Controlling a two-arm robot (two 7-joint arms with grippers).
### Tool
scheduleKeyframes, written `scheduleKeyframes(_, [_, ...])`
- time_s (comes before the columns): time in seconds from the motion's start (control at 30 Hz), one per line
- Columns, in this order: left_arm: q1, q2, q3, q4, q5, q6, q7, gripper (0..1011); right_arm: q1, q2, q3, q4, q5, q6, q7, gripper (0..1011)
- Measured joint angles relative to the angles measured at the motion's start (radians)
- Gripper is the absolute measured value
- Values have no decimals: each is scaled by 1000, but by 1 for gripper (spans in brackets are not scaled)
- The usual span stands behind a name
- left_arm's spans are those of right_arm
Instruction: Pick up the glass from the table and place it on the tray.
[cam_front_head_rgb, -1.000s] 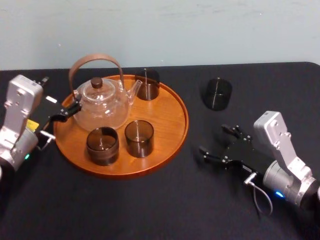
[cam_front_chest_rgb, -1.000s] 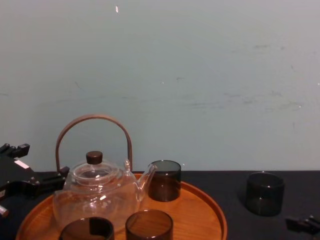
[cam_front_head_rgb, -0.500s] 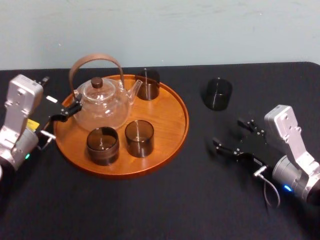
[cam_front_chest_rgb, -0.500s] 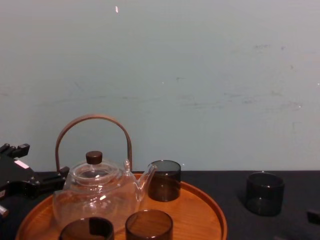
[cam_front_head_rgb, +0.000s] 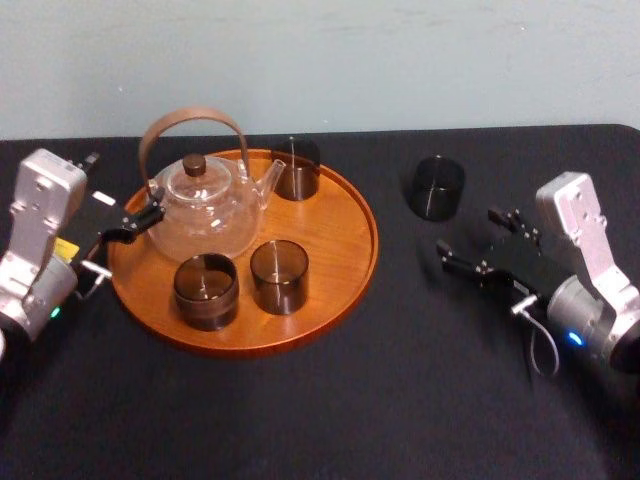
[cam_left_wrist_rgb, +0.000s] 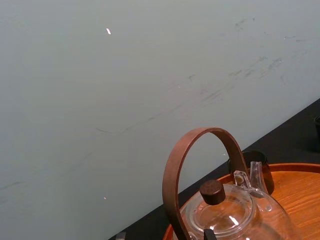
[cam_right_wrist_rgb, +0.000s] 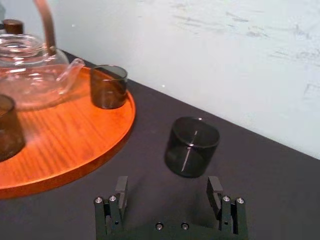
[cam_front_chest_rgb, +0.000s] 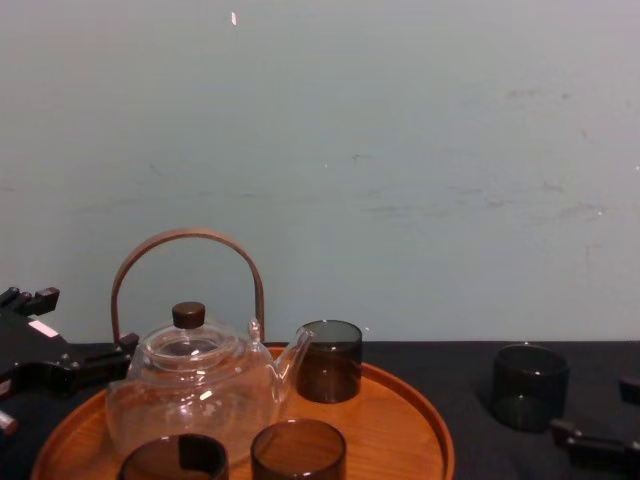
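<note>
A dark smoked glass (cam_front_head_rgb: 436, 187) stands upright on the black table (cam_front_head_rgb: 400, 400), to the right of the round wooden tray (cam_front_head_rgb: 366, 262). My right gripper (cam_front_head_rgb: 472, 238) is open, low over the table just in front of and slightly right of the glass, without touching it. In the right wrist view the glass (cam_right_wrist_rgb: 191, 146) stands just beyond the spread fingers (cam_right_wrist_rgb: 214, 189), right of the centre of their gap. In the chest view the same glass (cam_front_chest_rgb: 529, 386) is left of the right gripper (cam_front_chest_rgb: 605, 420). My left gripper (cam_front_head_rgb: 120, 187) is open and parked at the tray's left edge.
On the tray stand a clear glass teapot (cam_front_head_rgb: 203, 205) with a brown hoop handle and three dark glasses (cam_front_head_rgb: 278, 276), (cam_front_head_rgb: 205, 290), (cam_front_head_rgb: 295, 168). A pale wall (cam_front_chest_rgb: 400, 150) runs behind the table. Bare black cloth lies in front of the tray.
My right gripper has moved back and to the right across the table, ending close in front of the glass. The glass, the tray and the left arm have not moved.
</note>
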Motion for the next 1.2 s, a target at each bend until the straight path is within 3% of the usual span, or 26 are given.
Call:
scheduleKeyframes(0.73, [0, 0, 0, 0, 0, 0, 0, 1010, 188, -68, -14, 214, -24, 46, -1, 1002])
scheduleKeyframes(0.9, [0, 0, 0, 0, 0, 0, 0, 1010, 246, -87, -21, 290, -35, 59, -3, 1002])
scheduleKeyframes(1.2, [0, 0, 0, 0, 0, 0, 0, 1009, 307, -112, -39, 376, -59, 52, -5, 1002])
